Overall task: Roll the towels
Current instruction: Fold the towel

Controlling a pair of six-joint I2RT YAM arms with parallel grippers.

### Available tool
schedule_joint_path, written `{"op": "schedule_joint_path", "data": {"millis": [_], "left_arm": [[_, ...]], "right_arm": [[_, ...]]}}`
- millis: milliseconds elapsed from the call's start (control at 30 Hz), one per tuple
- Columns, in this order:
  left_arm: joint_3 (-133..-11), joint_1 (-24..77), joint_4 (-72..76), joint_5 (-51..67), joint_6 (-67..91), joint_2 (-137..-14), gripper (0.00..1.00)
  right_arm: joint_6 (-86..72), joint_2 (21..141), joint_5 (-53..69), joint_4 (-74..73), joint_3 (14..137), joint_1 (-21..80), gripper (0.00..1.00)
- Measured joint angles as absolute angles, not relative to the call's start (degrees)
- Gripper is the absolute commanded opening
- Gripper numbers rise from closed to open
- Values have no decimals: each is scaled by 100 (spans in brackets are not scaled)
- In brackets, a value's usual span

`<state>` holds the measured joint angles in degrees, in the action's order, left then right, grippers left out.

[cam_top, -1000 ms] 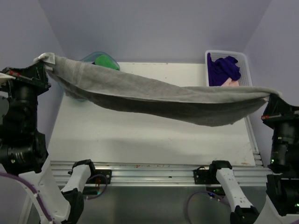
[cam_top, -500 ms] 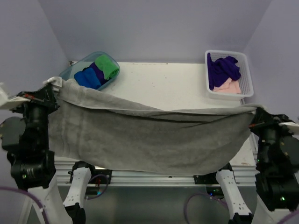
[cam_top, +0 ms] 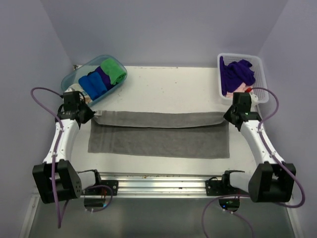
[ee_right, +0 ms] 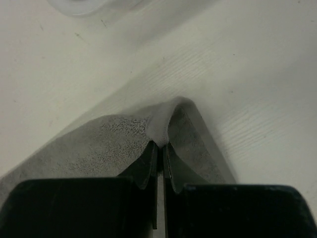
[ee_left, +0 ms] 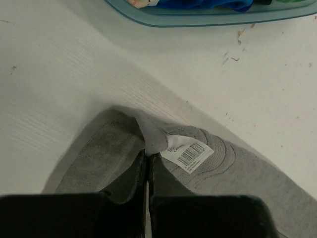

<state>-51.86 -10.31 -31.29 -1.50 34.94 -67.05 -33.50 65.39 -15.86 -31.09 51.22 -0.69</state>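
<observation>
The grey towel (cam_top: pixel 158 141) lies partly on the table's middle, its far long edge held up as a lighter strip. My left gripper (cam_top: pixel 92 115) is shut on the towel's far left corner, above the table. In the left wrist view the left gripper (ee_left: pixel 147 157) pinches a raised fold beside a white barcode label (ee_left: pixel 189 153). My right gripper (cam_top: pixel 226 117) is shut on the far right corner; in the right wrist view the right gripper (ee_right: pixel 159 148) pinches a peaked fold of the grey towel (ee_right: pixel 89 144). A dark purple towel (cam_top: pixel 237 73) and a pale pink towel (cam_top: pixel 241 88) lie in the basket.
A white basket (cam_top: pixel 264 79) stands at the back right. A clear blue tub (cam_top: pixel 69 77) at the back left holds rolled blue, purple and green cloths; its rim (ee_left: pixel 198 21) shows just beyond the left gripper. A metal rail (cam_top: pixel 158 181) runs along the near edge.
The grey towel hung stretched in the air between raised arms. Both arms came down and forward, and the towel now lies partly on the table, still gripped at both far corners.
</observation>
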Motion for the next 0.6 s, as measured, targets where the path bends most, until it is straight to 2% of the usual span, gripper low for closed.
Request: {"op": "schedule_joint_path", "data": {"millis": [167, 333, 600], "left_arm": [[-5468, -1031, -2921, -119, 3524, -7393, 0], [-5996, -1033, -2867, -45, 3533, -7953, 0], [-6112, -1059, -3055, 290, 3411, -8055, 0]], "right_arm": [[-3387, 7297, -1590, -2731, 5275, -69, 0], [-3380, 7725, -1570, -2550, 5996, -69, 0], [-3341, 7500, -1374, -2648, 5811, -69, 0]]}}
